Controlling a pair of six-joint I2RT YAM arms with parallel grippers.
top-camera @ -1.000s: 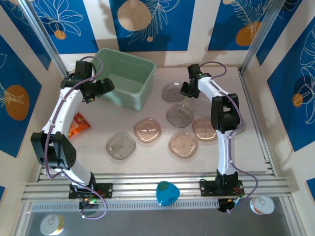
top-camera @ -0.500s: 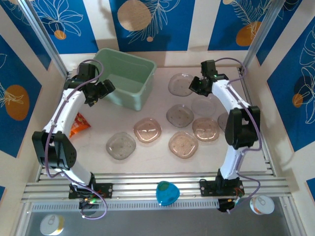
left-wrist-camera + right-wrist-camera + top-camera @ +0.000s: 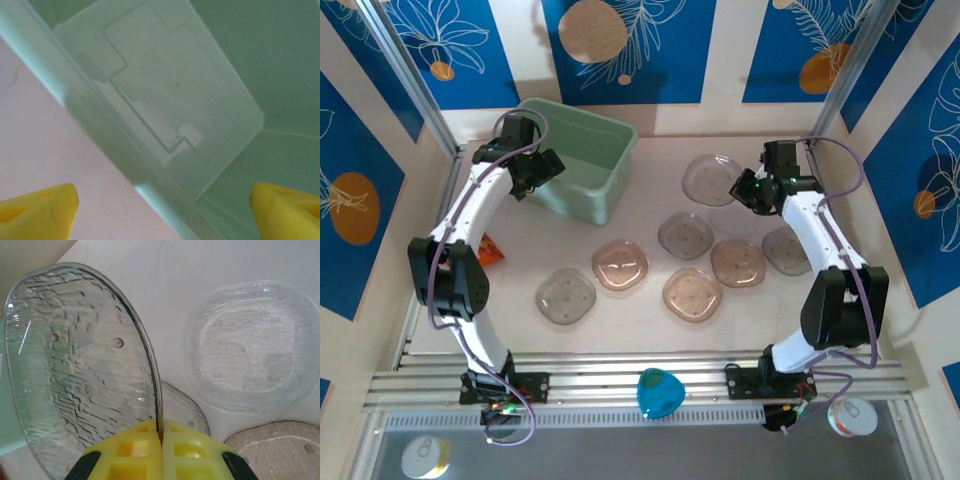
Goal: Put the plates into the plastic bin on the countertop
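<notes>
Orange packet [image 3: 492, 251], blue object [image 3: 660, 392] on front rail [image 3: 620, 378]

1. My right gripper [image 3: 161, 440] pinches the rim of a clear ribbed plate [image 3: 75, 365], which stands on edge above the countertop [image 3: 640, 330].
2. Just past those fingertips, a clear plate [image 3: 252, 347] lies flat.
3. Nearer the arm bases than that gripper, a grey plate [image 3: 685, 236], a pinkish plate [image 3: 620, 265], a brown plate [image 3: 692, 293] and a smoky plate [image 3: 565, 296] lie flat and apart.
4. The mint-green bin [image 3: 575, 160] sits upright under my left gripper [image 3: 162, 210], with its rim running between the spread fingers.
</notes>
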